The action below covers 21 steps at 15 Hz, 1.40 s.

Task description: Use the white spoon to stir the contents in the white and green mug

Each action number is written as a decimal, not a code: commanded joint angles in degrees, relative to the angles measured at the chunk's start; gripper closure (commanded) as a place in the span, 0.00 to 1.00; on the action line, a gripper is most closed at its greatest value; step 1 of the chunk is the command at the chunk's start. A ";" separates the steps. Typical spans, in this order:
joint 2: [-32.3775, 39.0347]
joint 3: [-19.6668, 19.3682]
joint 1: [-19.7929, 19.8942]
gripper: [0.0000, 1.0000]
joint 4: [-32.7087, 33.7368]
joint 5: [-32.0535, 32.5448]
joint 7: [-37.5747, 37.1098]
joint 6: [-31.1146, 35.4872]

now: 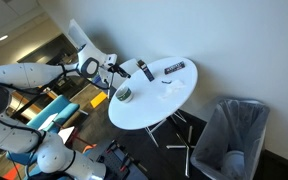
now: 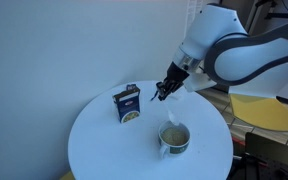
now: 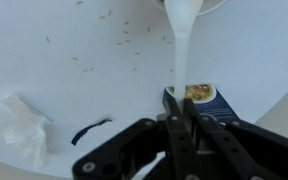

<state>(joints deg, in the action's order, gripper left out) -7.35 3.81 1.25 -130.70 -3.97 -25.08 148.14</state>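
The spoon (image 3: 182,40) and tabletop (image 2: 99,150) are white, the mug (image 2: 174,138) whitish-green, the box (image 2: 129,104) blue.

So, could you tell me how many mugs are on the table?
1. The mug stands on the white table, near the blue box; no other is visible.

White and green mug (image 2: 174,138): squat, pale outside, pale inside; stands upright at 3 o'clock on tabletop (image 2: 99,140). White spoon (image 3: 181,45): gripped by handle, points to 12 o'clock in wrist view.
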 commanded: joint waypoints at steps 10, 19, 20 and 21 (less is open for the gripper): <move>-6.32 0.58 -4.47 0.97 -22.86 -0.92 9.05 36.44; -6.65 -1.79 -7.97 0.97 -24.85 0.66 7.92 38.12; -6.26 1.05 -4.84 0.97 -25.07 1.70 7.95 39.61; -6.12 3.54 -2.06 0.97 -25.28 2.80 8.05 40.88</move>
<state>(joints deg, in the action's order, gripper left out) -14.33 1.66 -7.50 -155.49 -3.42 -17.14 185.45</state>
